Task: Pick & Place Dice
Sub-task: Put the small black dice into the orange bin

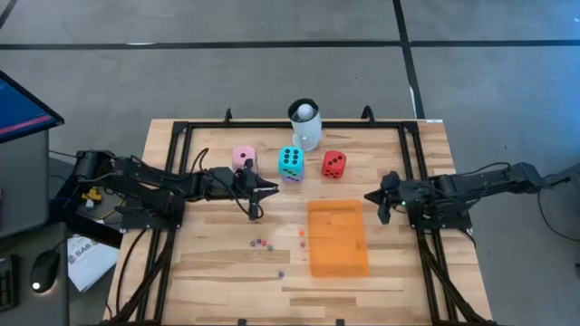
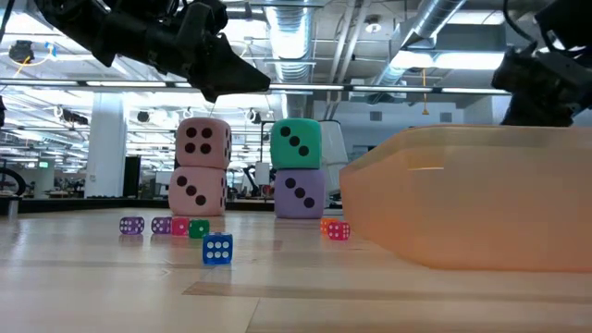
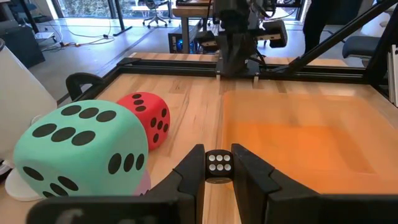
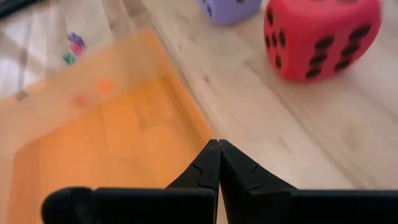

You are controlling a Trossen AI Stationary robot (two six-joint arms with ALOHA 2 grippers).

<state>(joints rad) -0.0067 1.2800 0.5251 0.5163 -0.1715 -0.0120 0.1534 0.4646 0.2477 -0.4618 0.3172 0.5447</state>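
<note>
Tiny black die (image 3: 219, 166) pinched in left tool (image 3: 217, 177), beside teal die (image 3: 81, 152). Right tool (image 4: 218, 163) shut, empty, near orange mat (image 1: 338, 237).

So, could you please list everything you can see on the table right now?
Pink dice: two, pink, stacked, far left of centre.
Teal die: one, teal, on the purple die.
Purple die: one, purple, under it.
Red die: one, red, right of that stack.
Small dice: seven, mixed colours, loose, left of the tray.
Black die: one, small, in the left gripper.
Mug: one, white, ball on top, far edge.
Tray: one, orange, right of centre.
Left gripper: shut on the black die.
Right gripper: shut, empty, by the tray's far right corner.
</note>
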